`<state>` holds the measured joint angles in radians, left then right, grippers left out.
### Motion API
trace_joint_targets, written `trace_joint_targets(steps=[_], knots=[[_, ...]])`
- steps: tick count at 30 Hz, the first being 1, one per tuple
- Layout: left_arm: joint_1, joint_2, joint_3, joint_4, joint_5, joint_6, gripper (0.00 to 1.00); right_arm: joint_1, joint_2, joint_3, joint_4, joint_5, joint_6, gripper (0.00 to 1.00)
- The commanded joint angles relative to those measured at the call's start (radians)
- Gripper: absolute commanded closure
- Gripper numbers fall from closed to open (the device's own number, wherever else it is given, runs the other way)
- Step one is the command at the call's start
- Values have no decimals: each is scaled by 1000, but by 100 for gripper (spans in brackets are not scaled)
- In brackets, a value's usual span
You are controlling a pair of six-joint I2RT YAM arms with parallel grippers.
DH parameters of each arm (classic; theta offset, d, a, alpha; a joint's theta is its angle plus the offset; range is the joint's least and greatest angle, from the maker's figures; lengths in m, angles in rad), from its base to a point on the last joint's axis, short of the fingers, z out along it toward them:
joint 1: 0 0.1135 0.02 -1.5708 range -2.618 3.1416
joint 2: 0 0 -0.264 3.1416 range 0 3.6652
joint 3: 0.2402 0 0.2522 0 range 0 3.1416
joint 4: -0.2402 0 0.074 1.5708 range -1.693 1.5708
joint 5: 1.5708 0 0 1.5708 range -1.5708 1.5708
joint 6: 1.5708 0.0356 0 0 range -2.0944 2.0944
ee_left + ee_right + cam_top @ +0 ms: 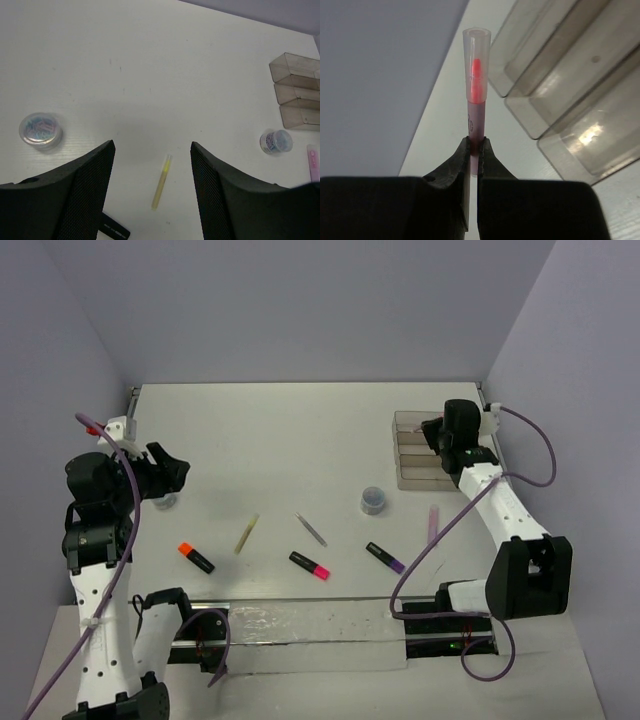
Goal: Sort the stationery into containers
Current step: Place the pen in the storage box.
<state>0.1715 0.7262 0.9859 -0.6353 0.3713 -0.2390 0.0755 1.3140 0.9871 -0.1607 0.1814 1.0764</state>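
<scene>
White table [300,440], lilac walls: at two o'clock, the right gripper [474,150] pinches a red-tipped stick [476,75] tight, right by the clear tray [408,452]. The left gripper [151,145] hangs at nine o'clock, jaws spread wide.

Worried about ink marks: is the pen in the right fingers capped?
Capped. In the right wrist view a clear cap covers the red tip of the pen.

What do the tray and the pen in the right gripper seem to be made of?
Tray: probably clear, slightly smoky plastic, glossy; the table shows through and a highlight glints.
Pen: apparently translucent plastic; its red tip shows through.
</scene>
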Motion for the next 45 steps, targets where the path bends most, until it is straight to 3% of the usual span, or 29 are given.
trace_joint_targets(steps=[1,12,29,32,33,34,40,45], knots=[[-3,-10,-23,22,-5,34,31,-40,-18,-6,-148,104,135,100],[-4,-12,-23,20,-12,32,31,-65,55,-100,-206,34,377,100],[-5,-10,-44,23,-23,14,31,-111,241,-97,-135,-41,434,100],[-4,-6,-42,28,-17,11,31,-119,244,-90,-128,-49,410,80],[-5,-4,-41,30,-14,10,31,-122,245,-85,-127,-52,397,70],[-6,-3,-41,31,-12,9,31,-123,246,-80,-125,-54,393,66],[-4,-2,-39,32,-16,8,31,-131,267,-65,-123,-86,392,57],[-4,-5,-38,31,-15,10,31,-131,241,-56,-91,-126,333,56]])
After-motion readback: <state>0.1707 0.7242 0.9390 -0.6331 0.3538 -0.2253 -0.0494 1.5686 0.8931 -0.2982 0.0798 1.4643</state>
